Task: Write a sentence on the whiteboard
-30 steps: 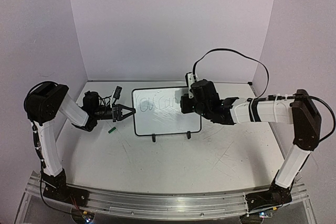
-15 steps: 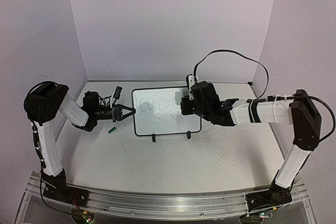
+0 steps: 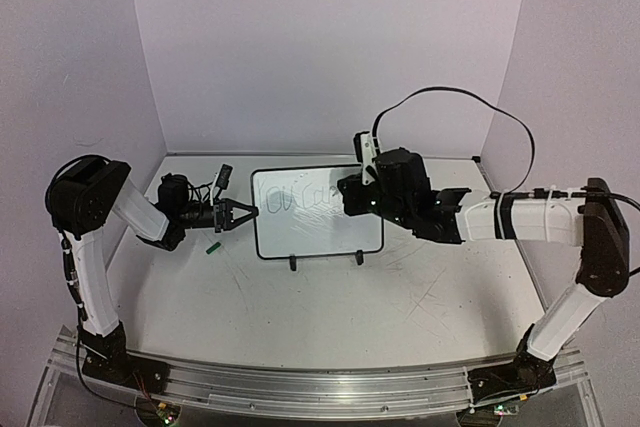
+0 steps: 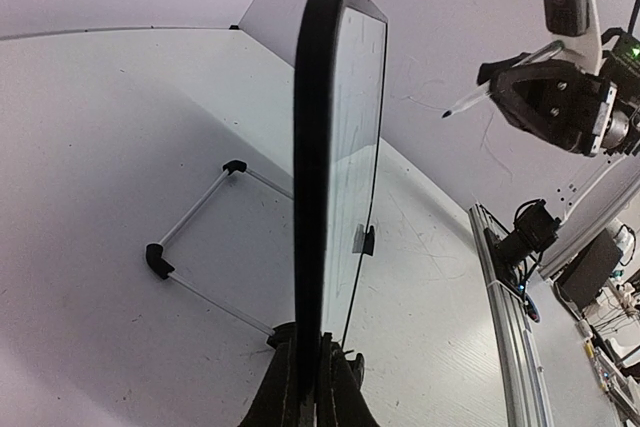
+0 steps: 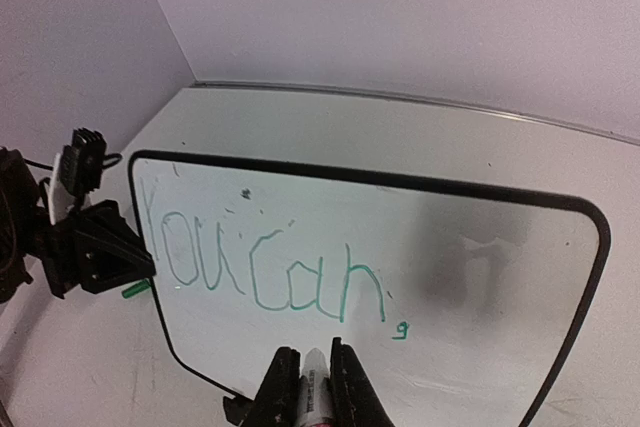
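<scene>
A: Largest entry?
B: Surface (image 3: 330, 332): white, much scratched, closed in by pale walls at the back and both sides.

A: Next?
B: Board (image 3: 320, 232): white, black-framed, with rounded corners. It is stood upright on two black feet (image 3: 292, 264) at the back middle of the surface, between the two arms. A wire stand (image 4: 200, 247) is seen behind it from the left wrist.

A: How is it held?
B: Left hand (image 3: 243, 213): its fingers (image 4: 283, 402) are drawn narrow, and the board's left edge is gripped between them.

A: And the other?
B: Right hand (image 3: 348, 197): it is raised in front of the board's upper right part. A marker (image 5: 312, 377) is clamped between its fingers and pointed at the board. From the left wrist the tip is seen apart from the white face.

A: What is written?
B: Sentence (image 5: 262, 269): one line, "You can", is drawn in green across the board's upper left, with a small comma set after it.

A: Smallest entry?
B: Green piece (image 3: 212, 245): it is laid on the surface just below the left hand, near the board's left edge. What it is cannot be told.
</scene>
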You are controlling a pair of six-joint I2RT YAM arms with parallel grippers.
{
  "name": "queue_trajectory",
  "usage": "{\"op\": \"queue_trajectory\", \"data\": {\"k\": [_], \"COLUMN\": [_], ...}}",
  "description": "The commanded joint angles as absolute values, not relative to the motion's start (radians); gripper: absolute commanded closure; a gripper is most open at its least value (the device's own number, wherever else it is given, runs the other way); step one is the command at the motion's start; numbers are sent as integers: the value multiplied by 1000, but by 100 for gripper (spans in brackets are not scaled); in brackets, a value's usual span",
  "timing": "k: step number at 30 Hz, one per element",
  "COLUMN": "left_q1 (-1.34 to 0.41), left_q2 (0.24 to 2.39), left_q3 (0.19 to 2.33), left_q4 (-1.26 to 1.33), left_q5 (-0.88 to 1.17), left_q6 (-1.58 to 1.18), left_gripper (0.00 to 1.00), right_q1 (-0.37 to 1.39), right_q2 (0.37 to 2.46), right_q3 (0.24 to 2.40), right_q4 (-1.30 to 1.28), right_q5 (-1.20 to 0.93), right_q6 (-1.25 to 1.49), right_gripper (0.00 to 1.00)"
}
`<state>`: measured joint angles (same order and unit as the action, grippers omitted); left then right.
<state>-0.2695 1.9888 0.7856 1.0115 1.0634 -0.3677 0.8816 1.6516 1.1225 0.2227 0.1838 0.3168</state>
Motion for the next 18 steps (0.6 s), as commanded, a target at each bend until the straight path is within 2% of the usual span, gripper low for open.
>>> {"op": "queue_trajectory", "data": {"k": [1,10,18], "left_q1": [-260,-261,-267], "left_q2": [1964,1956,1953], "left_q3": [806,796,793], "left_q4": [976,973,974], "left_q5": [1021,1007,999], "left_q6": [-352,-348,-342], "left_gripper": [100,100,100], "right_q1": [942,1036,1059], "right_q2": [1703,1959,2069], "right_q3": [1167,1388,1486], "right_q4": [253,276,252], "right_q5": [152,97,145], "right_q6": [286,277,243], "right_gripper": [100,100,100]}}
